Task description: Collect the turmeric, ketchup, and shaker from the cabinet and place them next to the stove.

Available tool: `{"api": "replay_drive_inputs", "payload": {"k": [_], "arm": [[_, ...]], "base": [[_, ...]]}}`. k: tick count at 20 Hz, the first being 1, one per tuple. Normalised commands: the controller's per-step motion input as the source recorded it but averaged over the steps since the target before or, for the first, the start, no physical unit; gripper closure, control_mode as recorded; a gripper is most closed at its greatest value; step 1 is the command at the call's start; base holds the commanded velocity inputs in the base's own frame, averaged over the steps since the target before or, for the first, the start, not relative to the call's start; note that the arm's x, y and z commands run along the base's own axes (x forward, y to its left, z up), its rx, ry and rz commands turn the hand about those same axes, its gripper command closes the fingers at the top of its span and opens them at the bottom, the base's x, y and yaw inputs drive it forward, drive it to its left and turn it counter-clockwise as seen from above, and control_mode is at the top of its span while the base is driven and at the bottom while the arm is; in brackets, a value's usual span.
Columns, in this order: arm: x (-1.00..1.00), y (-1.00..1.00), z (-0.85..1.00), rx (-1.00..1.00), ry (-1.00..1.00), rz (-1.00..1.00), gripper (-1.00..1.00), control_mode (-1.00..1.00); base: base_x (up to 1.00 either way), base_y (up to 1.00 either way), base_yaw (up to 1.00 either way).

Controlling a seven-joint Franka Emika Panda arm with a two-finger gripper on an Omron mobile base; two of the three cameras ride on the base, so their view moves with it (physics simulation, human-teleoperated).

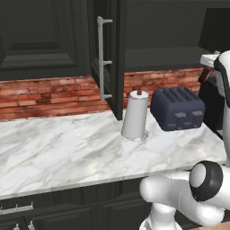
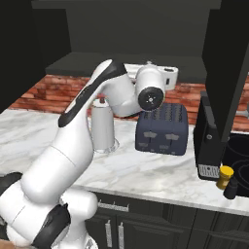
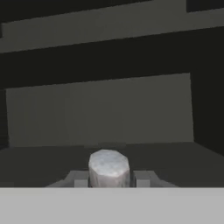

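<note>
Shaker [image 2: 231, 188] wholly inside frame; ketchup [image 1: 205, 74] possibly behind arm.

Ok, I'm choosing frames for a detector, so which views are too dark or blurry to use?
Left base view: sharp, with an evenly lit counter. Right base view: sharp, but the shaker nearly vanishes against the dark stove. Hand view: blurry and dim; the pale cap of the bottle in the gripper catches light.
</note>
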Motion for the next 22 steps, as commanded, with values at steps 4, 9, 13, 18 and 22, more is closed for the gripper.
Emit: {"api": "replay_drive_inputs", "payload": {"k": [4,9,13,18,22], "arm": [[-0.97,-0.68,-0.68,-0.12,-0.06,0.01,1.0,-1.0],[-0.55,-0.44,-0.55,-0.09,0.01,0.06,1.0,-1.0],[-0.22,-0.38,-0.52,-0.09,0.1,0.05,1.0,-1.0],[-0.05,-0.33,-0.46,-0.07,0.14,0.04,1.0,-1.0],[0.0,-0.34,-0.41,0.0,0.11,0.02,1.0,-1.0]], "base": [[0.0,0.0,0.0],[0.0,0.0,0.0],[0.0,0.0,0.0],[0.0,0.0,0.0],[0.0,0.0,0.0]]}}
